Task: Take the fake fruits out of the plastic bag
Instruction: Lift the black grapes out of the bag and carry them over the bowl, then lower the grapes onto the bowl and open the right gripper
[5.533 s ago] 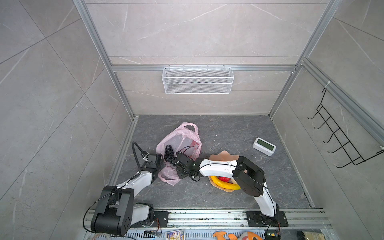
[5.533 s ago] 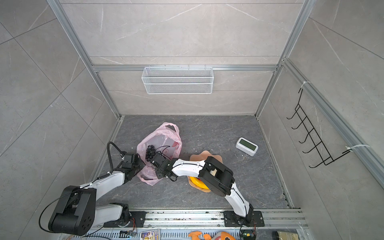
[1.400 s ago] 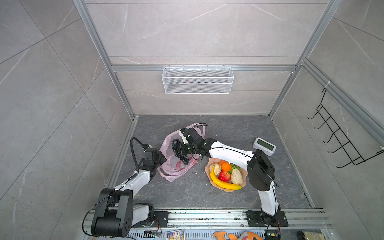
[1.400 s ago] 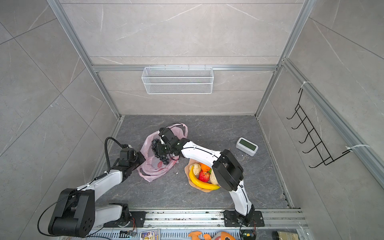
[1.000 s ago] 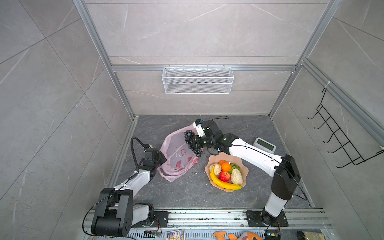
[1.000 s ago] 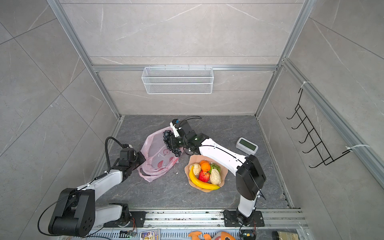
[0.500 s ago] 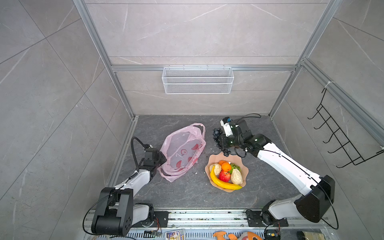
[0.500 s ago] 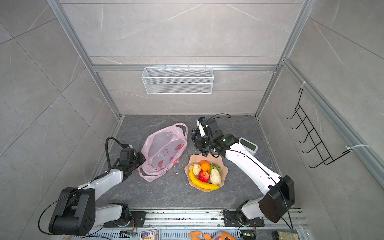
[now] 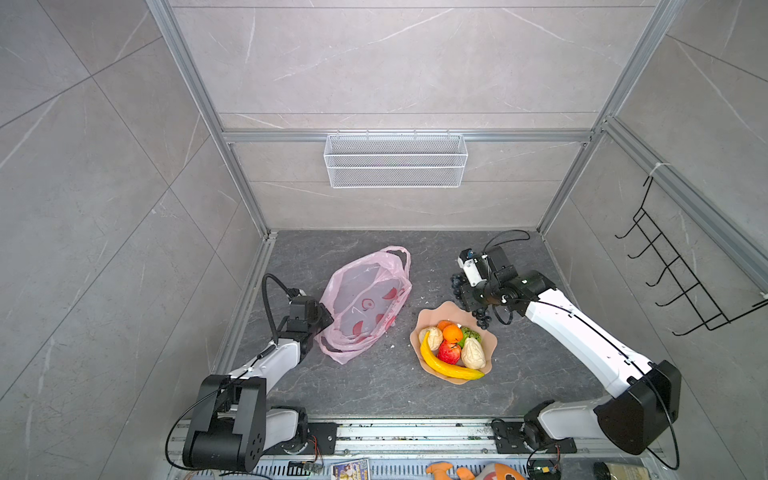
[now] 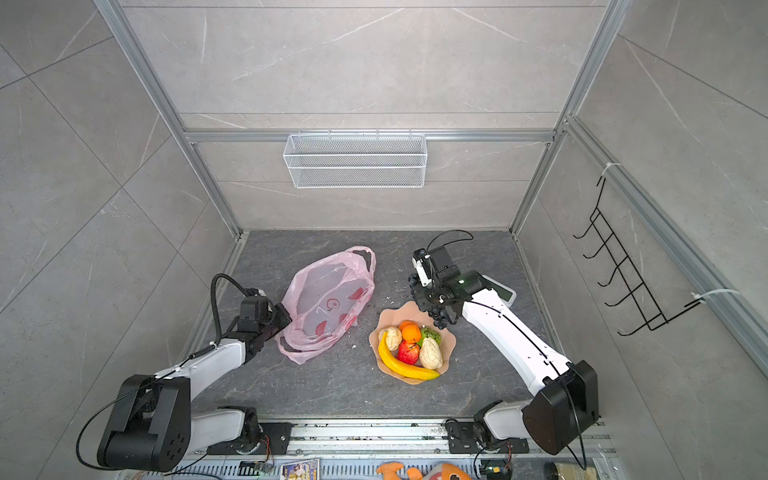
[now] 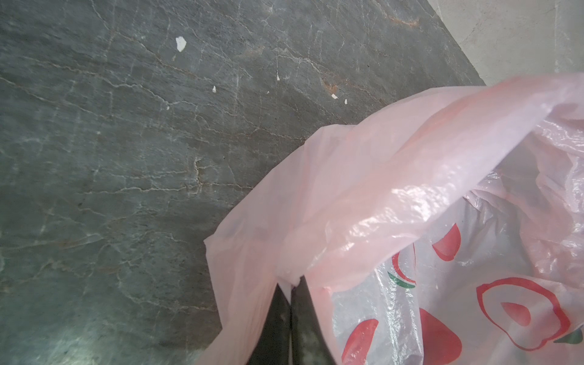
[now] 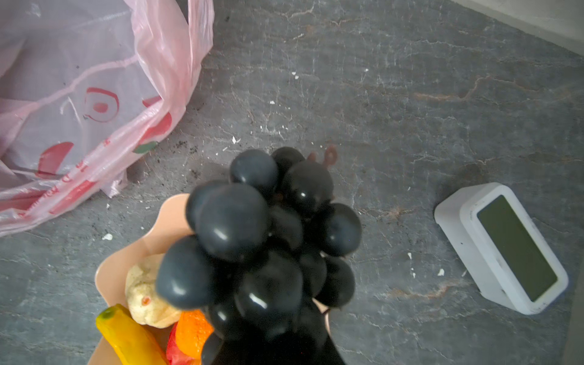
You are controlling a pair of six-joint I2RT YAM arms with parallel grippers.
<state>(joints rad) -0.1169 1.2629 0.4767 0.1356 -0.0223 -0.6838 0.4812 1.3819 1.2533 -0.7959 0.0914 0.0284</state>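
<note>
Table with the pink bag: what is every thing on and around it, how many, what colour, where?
plastic bag: one, pale pink, left of the dish
dish: one, peach, in the middle
banana: one, yellow, in the dish
apple: one, red, in the dish
tangerines: two, orange, in the dish
leafy piece: one, green, in the dish
lumpy pieces: two, cream, in the dish
grape bunch: one, purple-black, over the dish's far rim
clock: one, white, right of the dish, further back
wire basket: one, white, back wall
hook rack: one, black, right wall
plush toy: one, orange, front edge
left end effector: one, black, shut on the bag
right end effector: one, black, shut on the grapes
</note>
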